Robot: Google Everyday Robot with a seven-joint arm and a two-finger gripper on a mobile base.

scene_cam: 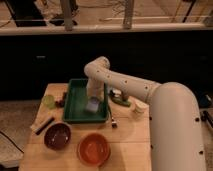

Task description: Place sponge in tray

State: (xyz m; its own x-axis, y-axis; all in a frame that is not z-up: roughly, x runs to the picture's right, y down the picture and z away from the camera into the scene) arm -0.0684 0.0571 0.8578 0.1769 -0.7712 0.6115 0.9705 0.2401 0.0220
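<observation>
the big white arm [150,95] reaches over the green tray [75,102] mid-frame. its gripper [94,97] sits just above the little blue-grey sponge [92,106] inside the tray's right half, and i cannot tell if it grips. let go low, then lift straight up, clear of the near right wall.

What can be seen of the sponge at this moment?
The sponge is a small, pale blue-grey rectangular pad that looks soft, far smaller than the tray. It sits inside the dark green tray, in the right front part, close to the right wall. The gripper is directly above it, reaching down into the tray, and appears to touch its top. Whether the sponge rests on the tray floor or hangs just above it cannot be told.
</observation>
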